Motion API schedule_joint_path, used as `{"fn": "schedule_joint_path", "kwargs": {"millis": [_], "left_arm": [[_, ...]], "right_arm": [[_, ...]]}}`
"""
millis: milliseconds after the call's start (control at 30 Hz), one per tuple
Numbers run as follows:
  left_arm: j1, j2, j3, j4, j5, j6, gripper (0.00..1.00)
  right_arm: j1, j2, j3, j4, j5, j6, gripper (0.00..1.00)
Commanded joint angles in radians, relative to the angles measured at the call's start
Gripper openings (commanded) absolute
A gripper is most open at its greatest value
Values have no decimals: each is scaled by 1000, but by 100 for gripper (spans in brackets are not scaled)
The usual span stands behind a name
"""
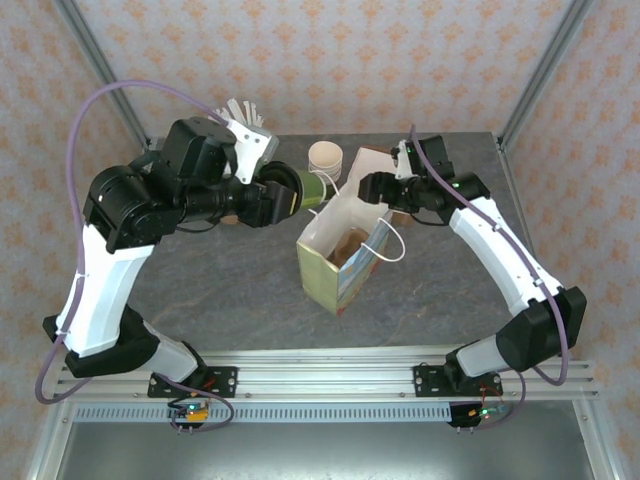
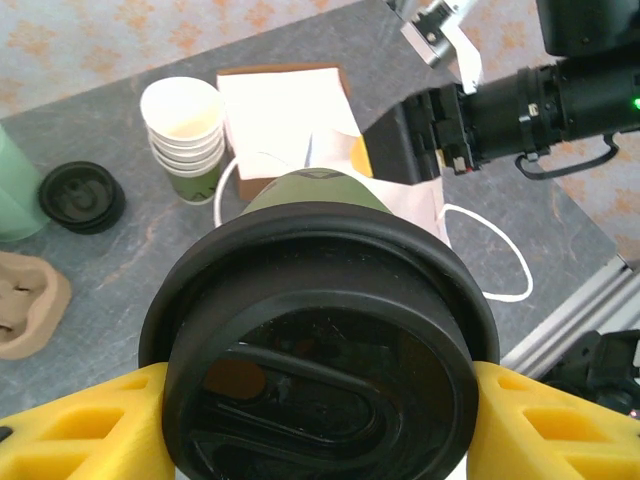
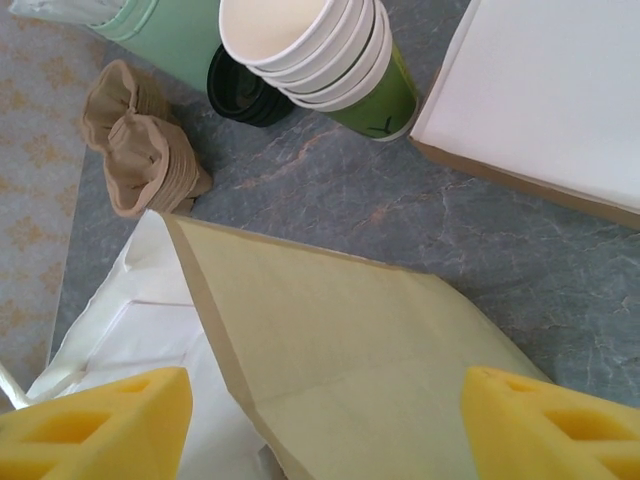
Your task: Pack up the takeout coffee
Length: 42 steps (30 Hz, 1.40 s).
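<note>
Left end effector [image 2: 320, 425] is clamping the takeout coffee [image 1: 312, 190], holding it sideways just beside the open top of the paper bag [image 1: 330, 275] — right end effector [image 3: 320, 420] is hovering at the bag's rim, fingers [image 3: 545, 425] spread wide.

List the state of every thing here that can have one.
takeout coffee, lid on, tipped on its side, held aloft.
left tool, shut on the takeout coffee.
paper bag, upright, mouth open.
right tool, open, the paper bag's wall between its fingers.
cup stack, upright, unlidded, top cup empty.
loose black lids, stacked, lying flat.
</note>
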Motion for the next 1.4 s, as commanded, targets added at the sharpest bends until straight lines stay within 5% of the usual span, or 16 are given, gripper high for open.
{"fn": "schedule_joint_path", "kwargs": {"millis": [0, 1033, 1367], "left_arm": [[-23, 5, 22, 34, 34, 18, 48], [-139, 252, 91, -135, -78, -43, 46], [-156, 360, 115, -168, -91, -61, 45]], "right_arm": [[-14, -44, 31, 15, 43, 0, 74], [-44, -123, 36, -35, 330, -139, 78], [-44, -126, -9, -23, 177, -147, 76]]}}
